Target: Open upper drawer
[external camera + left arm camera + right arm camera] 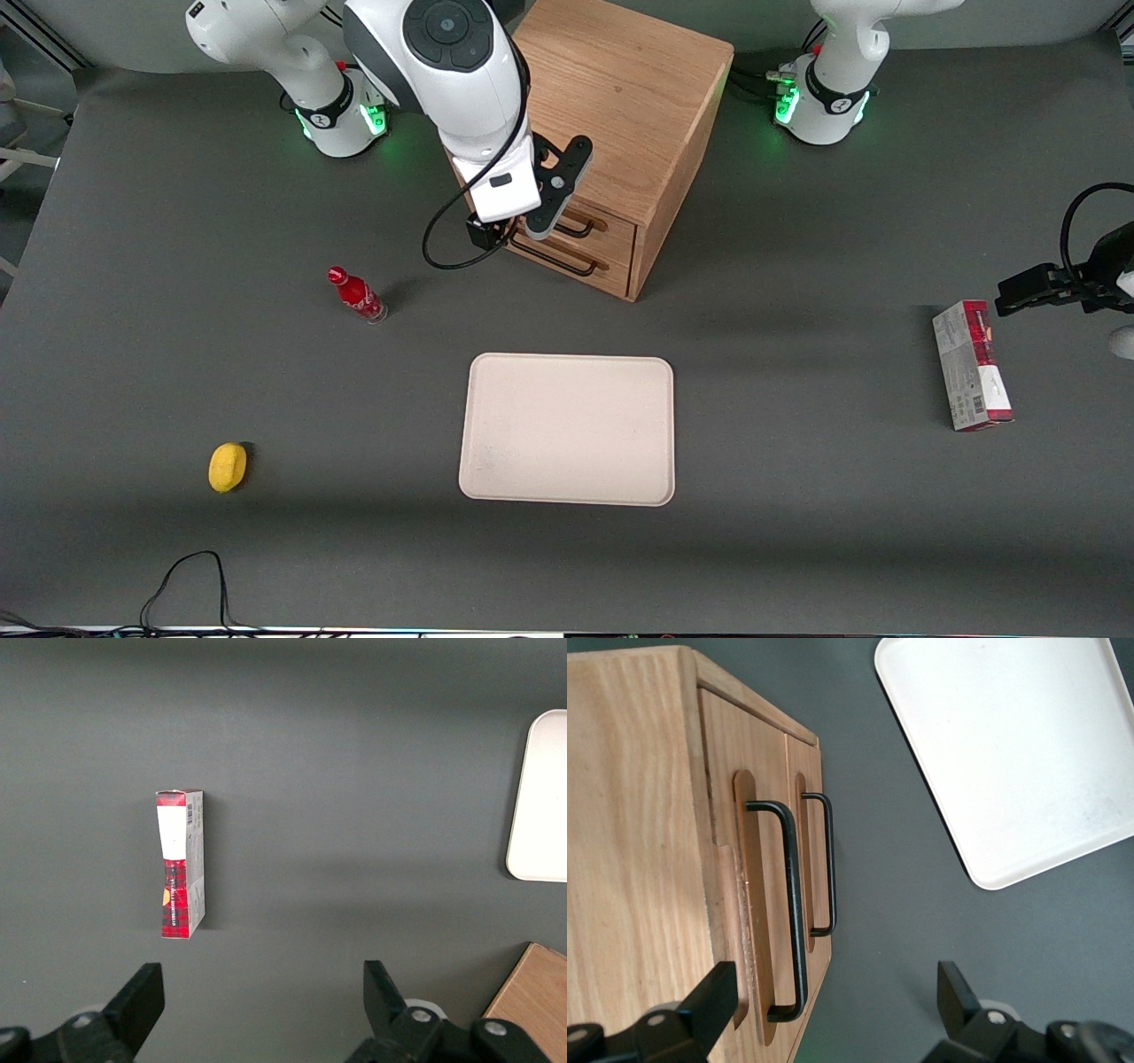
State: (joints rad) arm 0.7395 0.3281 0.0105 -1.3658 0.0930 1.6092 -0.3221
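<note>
The oak cabinet [620, 97] stands near the arms' bases, its two drawers facing the front camera at an angle. The upper drawer [611, 229] looks shut; its thin black pull [580, 227] shows in the right wrist view as the upper drawer's pull [793, 912]. The lower drawer's matching pull [558, 258] runs beneath it and shows in the right wrist view too [829, 864]. My gripper [523, 221] hangs just in front of the upper drawer, open and holding nothing. In the right wrist view the gripper [833, 992] straddles one end of the upper pull without touching it.
A cream tray [567, 430] lies nearer the front camera than the cabinet. A red bottle [357, 295] and a yellow fruit [228, 467] sit toward the working arm's end. A red-and-grey box [970, 363] lies toward the parked arm's end.
</note>
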